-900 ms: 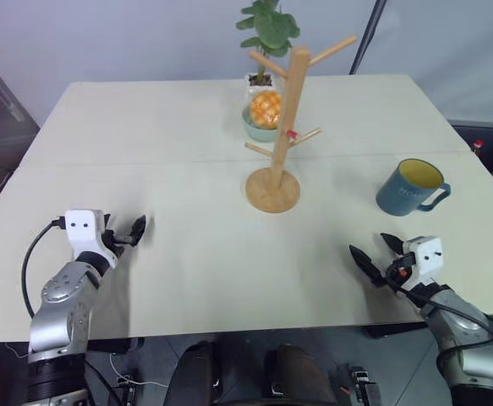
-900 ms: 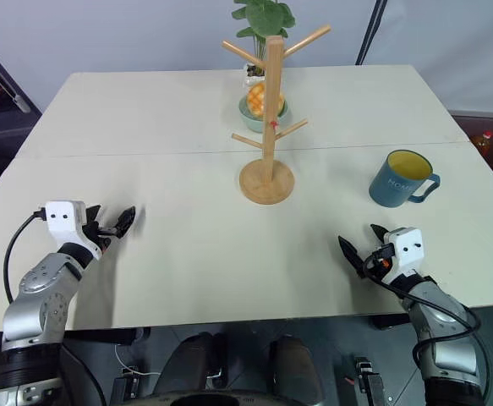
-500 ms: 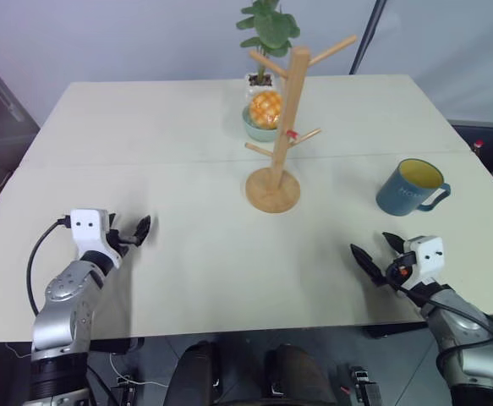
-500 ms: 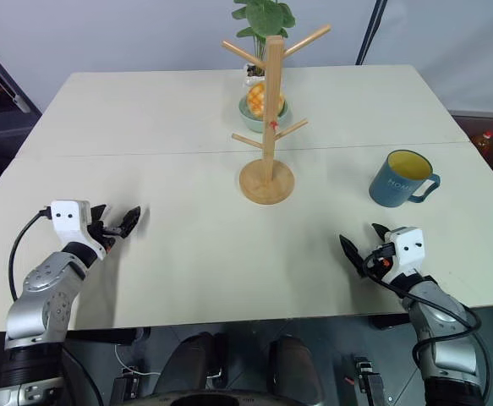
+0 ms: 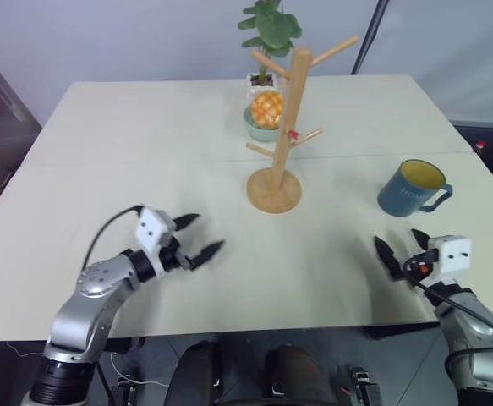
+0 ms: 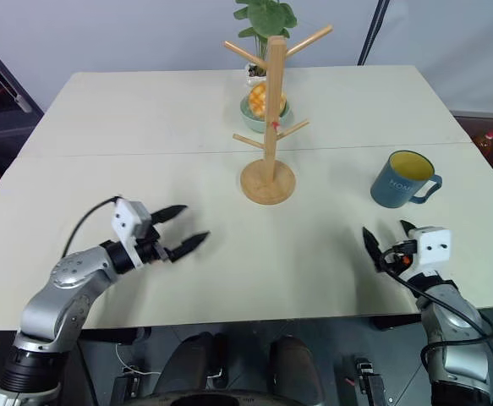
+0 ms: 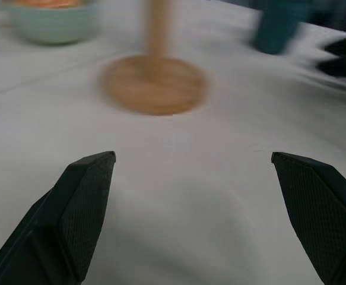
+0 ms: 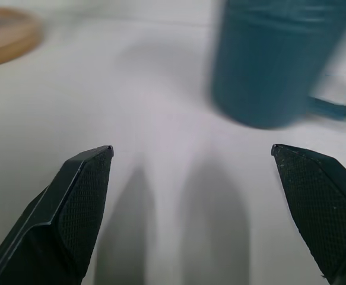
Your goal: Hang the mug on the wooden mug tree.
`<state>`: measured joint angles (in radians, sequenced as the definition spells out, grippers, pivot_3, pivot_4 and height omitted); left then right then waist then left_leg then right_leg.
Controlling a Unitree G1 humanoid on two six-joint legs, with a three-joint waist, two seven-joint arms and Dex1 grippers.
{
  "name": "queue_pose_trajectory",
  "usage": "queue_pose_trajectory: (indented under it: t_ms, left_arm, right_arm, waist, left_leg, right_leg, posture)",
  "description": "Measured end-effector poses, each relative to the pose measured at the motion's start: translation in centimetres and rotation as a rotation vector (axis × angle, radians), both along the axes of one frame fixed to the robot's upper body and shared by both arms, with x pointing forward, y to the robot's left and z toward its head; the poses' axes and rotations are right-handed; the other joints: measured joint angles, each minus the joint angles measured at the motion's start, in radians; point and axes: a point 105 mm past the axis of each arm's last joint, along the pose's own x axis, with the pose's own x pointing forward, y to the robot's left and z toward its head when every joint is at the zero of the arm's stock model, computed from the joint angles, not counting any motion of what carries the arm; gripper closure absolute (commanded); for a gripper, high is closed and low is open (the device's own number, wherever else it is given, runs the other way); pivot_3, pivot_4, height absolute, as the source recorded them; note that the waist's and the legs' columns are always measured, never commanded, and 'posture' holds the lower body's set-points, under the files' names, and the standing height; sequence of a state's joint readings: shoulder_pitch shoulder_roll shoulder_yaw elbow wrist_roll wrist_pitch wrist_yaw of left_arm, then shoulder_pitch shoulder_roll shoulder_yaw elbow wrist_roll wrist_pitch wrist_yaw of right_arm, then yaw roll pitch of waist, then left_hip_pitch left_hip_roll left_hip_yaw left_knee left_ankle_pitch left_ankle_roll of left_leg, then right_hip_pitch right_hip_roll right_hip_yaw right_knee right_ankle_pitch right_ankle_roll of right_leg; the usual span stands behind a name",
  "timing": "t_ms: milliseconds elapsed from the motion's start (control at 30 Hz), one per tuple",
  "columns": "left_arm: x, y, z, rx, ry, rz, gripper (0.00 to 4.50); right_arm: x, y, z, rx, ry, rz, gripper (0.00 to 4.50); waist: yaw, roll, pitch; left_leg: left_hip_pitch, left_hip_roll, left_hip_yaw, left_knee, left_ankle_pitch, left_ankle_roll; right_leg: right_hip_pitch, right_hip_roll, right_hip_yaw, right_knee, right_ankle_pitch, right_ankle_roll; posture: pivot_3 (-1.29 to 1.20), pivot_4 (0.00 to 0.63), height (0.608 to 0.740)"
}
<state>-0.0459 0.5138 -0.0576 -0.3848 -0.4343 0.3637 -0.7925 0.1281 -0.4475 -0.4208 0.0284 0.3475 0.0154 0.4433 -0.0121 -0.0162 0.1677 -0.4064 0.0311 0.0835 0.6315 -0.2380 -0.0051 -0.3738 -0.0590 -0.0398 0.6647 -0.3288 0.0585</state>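
Standing on the table: the items below, listed by part.

Table (image 5: 145, 127): pale cream, matte, smooth top; a thin seam runs across it from side to side.

Mug (image 5: 411, 188): dark blue glazed ceramic cylinder, yellow inside, white lettering on the side. It stands upright on the right part of the table, well apart from the tree; the loop handle points to the right edge.

Wooden mug tree (image 5: 287, 118): light, unfinished-looking wood; a round upright pole on a flat disc base, with slim pegs angled upward on both sides. All visible pegs are bare. It stands near the table's middle.

Bowl (image 5: 259, 127): pale green, rounded, just behind the tree, holding a round orange-yellow item with a cross-hatched surface.

Potted plant (image 5: 267, 30): broad green leaves in a white pot, behind the bowl.

Left gripper (image 5: 197, 237): two black tapered fingers with a fine cross-hatched pad texture, spread wide apart and holding nothing, above the bare tabletop left of and nearer than the tree base. White boxy housing at the wrist, silver arm, black cable loop.

Right gripper (image 5: 404, 250): same black fingers, spread wide with nothing between them, nearer than the mug and apart from it. In the right wrist view the mug sits ahead of the fingertips (image 8: 83, 196), untouched.
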Motion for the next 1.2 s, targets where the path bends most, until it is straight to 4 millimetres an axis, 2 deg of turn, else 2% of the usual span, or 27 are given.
queue_pose_trajectory:
  t_ms: [133,267,500,633,800,1100,1200]
  left_arm:
    - [-0.6,-2.0,0.8,-0.01,-0.023,-0.121,0.0]
    - [-0.2,-3.1,2.1,-0.027,-0.07,-0.16,0.0]
    - [-0.4,-3.6,2.1,-0.037,-0.069,-0.174,0.0]
    - [-0.3,-3.6,2.2,-0.037,-0.075,-0.163,0.0]
    - [-0.5,-3.7,2.5,-0.037,-0.08,-0.159,0.0]
    - [-0.3,-3.8,2.8,-0.035,-0.088,-0.153,0.0]
    - [-0.3,-3.8,2.8,-0.031,-0.089,-0.153,0.0]
  right_arm:
    - [-0.1,-4.2,0.3,-0.021,-0.018,-0.207,0.07]
    - [1.2,-6.3,0.7,-0.032,-0.02,-0.312,0.07]
    - [3.6,-6.6,1.7,-0.052,-0.035,-0.311,0.07]
    - [4.5,-6.6,1.5,-0.044,-0.021,-0.308,0.07]
    - [5.3,-7.2,2.4,-0.057,-0.032,-0.314,0.07]
    - [6.7,-7.2,1.8,-0.033,-0.006,-0.291,0.07]
    - [7.2,-6.9,2.1,-0.028,-0.013,-0.261,1.35]
  waist:
    - [-0.003,0.001,0.0]
    - [-0.005,0.003,-0.001]
    - [-0.001,0.003,-0.001]
    - [-0.002,0.003,-0.001]
    - [-0.002,0.003,-0.001]
    - [-0.003,0.003,-0.001]
    - [-0.002,0.003,-0.001]
  left_leg:
    - [0.0,0.0,0.0,0.0,0.0,0.0]
    - [0.0,0.0,0.001,0.0,0.0,0.0]
    - [0.0,0.0,0.001,0.001,0.0,0.0]
    - [0.0,0.0,0.001,0.001,0.0,0.0]
    - [0.0,0.0,0.001,0.001,0.0,0.0]
    - [0.001,0.0,0.001,0.001,0.001,0.0]
    - [0.0,0.0,0.001,0.001,0.001,0.0]
  right_leg:
    - [0.0,0.0,0.0,0.0,0.0,0.0]
    - [0.0,0.001,0.001,0.0,0.0,0.0]
    - [0.0,0.003,0.001,0.0,0.0,0.0]
    - [0.0,0.003,0.001,0.0,0.0,0.001]
    - [0.0,0.003,0.001,0.0,0.0,0.001]
    - [0.0,0.003,0.001,0.001,0.0,0.001]
    - [0.0,0.003,0.001,0.0,0.0,0.001]
  posture:
    - [0.0,0.15,0.74]
    - [0.0,0.15,0.74]
    - [0.0,0.15,0.74]
    - [0.0,0.15,0.74]
    - [0.0,0.15,0.74]
    - [0.0,0.15,0.74]
    - [0.0,0.15,0.74]
